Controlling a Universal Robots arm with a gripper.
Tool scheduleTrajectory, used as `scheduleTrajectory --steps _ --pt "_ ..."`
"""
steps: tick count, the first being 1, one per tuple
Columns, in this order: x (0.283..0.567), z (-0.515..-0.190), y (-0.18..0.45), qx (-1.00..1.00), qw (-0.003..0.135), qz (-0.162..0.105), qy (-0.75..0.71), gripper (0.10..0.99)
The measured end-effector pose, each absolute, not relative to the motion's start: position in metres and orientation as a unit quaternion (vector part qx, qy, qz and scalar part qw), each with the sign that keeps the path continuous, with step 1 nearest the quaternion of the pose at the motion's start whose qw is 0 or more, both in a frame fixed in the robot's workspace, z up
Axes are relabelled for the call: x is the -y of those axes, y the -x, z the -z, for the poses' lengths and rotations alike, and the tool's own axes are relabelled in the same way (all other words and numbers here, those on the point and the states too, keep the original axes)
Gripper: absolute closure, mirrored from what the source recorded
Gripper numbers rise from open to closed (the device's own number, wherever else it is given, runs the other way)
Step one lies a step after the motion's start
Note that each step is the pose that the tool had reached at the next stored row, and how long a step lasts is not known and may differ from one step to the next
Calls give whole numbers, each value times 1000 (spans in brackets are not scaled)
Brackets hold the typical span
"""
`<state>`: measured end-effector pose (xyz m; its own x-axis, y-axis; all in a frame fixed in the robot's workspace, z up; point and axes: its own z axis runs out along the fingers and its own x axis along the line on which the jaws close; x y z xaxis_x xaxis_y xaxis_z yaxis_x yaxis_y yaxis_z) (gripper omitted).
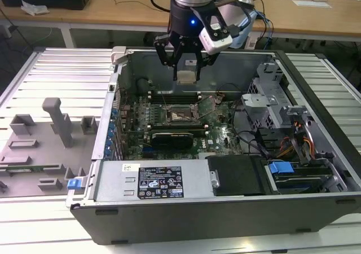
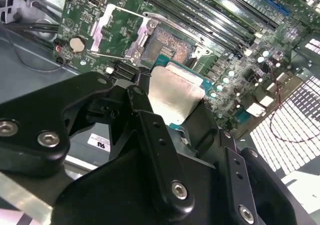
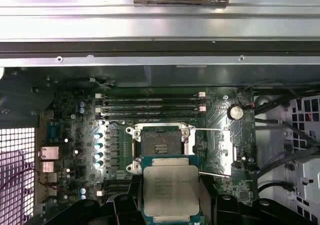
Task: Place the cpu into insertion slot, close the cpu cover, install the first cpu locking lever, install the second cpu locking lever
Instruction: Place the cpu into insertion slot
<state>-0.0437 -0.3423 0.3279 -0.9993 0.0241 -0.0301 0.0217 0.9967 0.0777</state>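
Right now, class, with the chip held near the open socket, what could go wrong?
1. The gripper holds the cpu above the motherboard, apparently not yet lined up with the insertion slot. Lowered off-centre, it could land on the silver rim or contacts.
2. The cpu cover stands open beside the slot, so the gripper might catch it.
3. A slipping grip could drop the chip onto the motherboard.

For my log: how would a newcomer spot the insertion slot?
Inside the open case, on the green board, look beside the long memory slots. The slot is the only square, silver-rimmed socket, cover flipped open, near the cpu in the gripper.
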Motion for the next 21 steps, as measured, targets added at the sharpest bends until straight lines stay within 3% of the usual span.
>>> scheduleTrajectory --steps 21 --pt "342 -298 45 -990 20 -32 -138 545"
